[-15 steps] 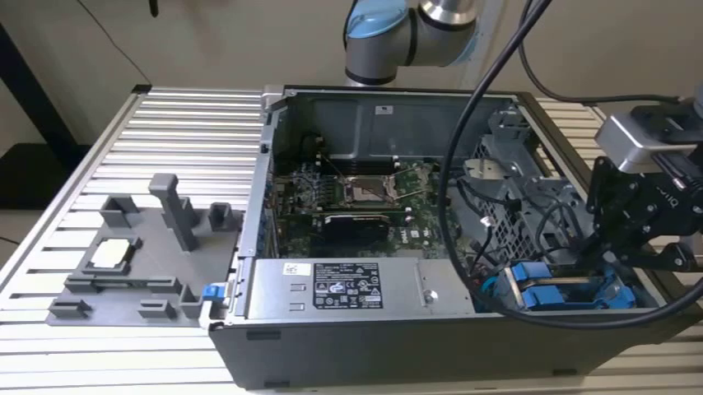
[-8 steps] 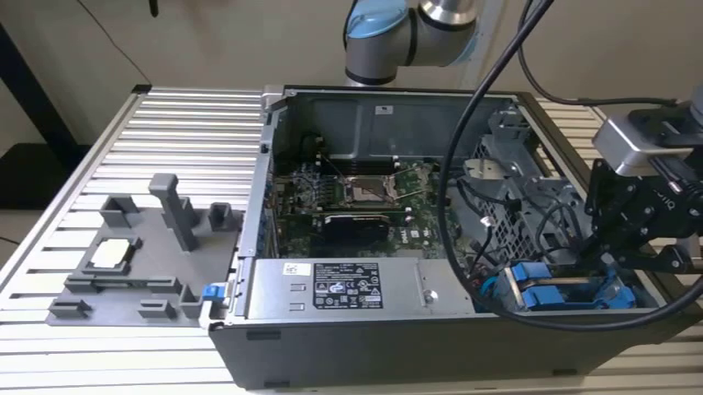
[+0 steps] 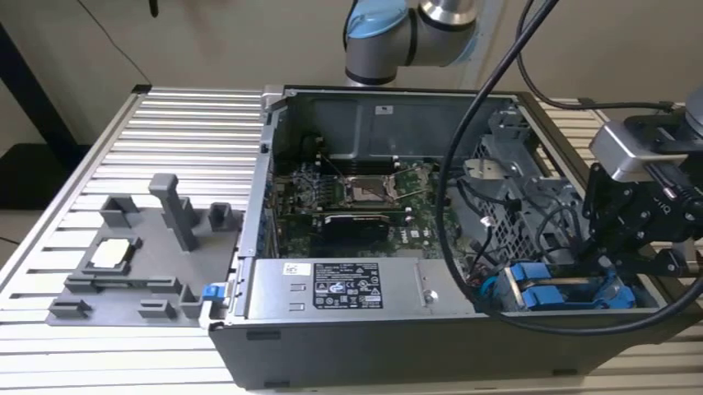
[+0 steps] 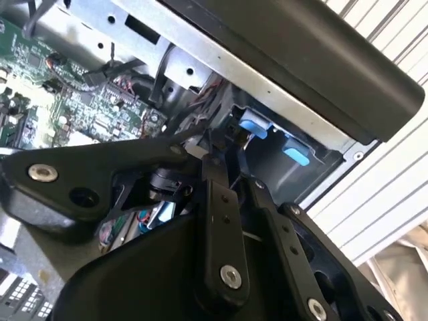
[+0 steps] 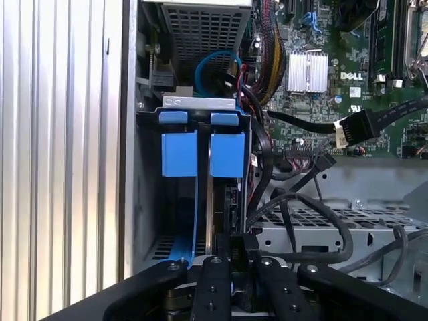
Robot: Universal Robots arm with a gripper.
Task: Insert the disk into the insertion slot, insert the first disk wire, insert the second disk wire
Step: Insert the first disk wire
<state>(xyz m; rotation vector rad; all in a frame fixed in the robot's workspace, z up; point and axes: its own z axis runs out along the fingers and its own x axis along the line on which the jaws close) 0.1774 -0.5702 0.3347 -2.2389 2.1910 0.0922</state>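
Three cameras on one open computer.
The exterior view looks down from high up on the whole computer case (image 3: pixel 363 350) on the bench (image 3: pixel 187 123), with the hand (image 3: pixel 607 262) at 3 o'clock. Both wrist views sit just behind the hand, very near, and look past it into the case. All three views share the blue tabs (image 3: pixel 538 292) (image 4: pixel 254 125) (image 5: pixel 179 152).

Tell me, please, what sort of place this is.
Probably a robotics test bench: an open computer case sits on a ribbed metal table, a grey fixture beside it, the gripper near the disk.
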